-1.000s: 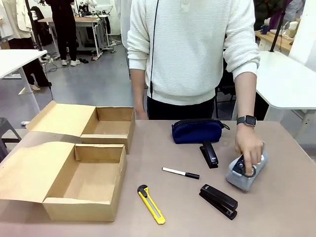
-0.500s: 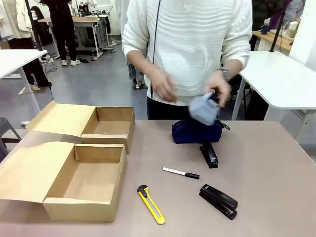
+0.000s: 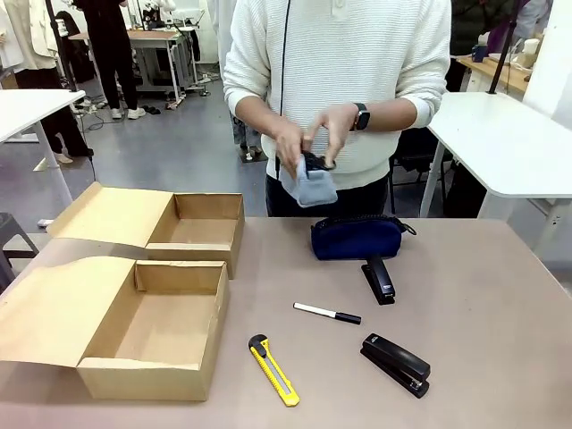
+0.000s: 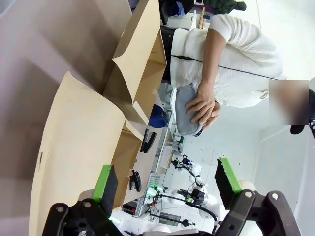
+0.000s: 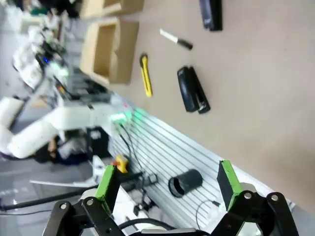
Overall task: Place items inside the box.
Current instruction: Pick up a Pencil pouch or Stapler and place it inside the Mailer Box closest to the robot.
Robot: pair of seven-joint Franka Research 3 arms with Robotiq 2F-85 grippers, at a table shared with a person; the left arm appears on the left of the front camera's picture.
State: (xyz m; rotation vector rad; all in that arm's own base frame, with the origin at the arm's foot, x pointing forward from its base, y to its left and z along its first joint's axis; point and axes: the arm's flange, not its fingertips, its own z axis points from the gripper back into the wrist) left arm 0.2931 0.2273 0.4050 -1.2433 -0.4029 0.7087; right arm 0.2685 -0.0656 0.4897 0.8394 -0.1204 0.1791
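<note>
Left fingers [image 4: 106,183] and right fingers [image 5: 105,182] gape empty; well beyond them, the soft grey fabric pouch [image 3: 312,189] seems light, best pinched mid-body.

Beyond my right gripper [image 5: 165,179] the black stapler [image 5: 193,89] lies flat nearest, then the yellow utility knife [image 5: 145,74], the white black-capped marker [image 5: 175,39] and a second stapler [image 5: 210,14]. Ahead of my left gripper [image 4: 167,179] the open cardboard box [image 4: 74,147] sits empty; farther off, the grey pouch [image 4: 183,110] is held in the person's hands [image 4: 203,105] above the navy zip pouch [image 4: 158,117].
</note>
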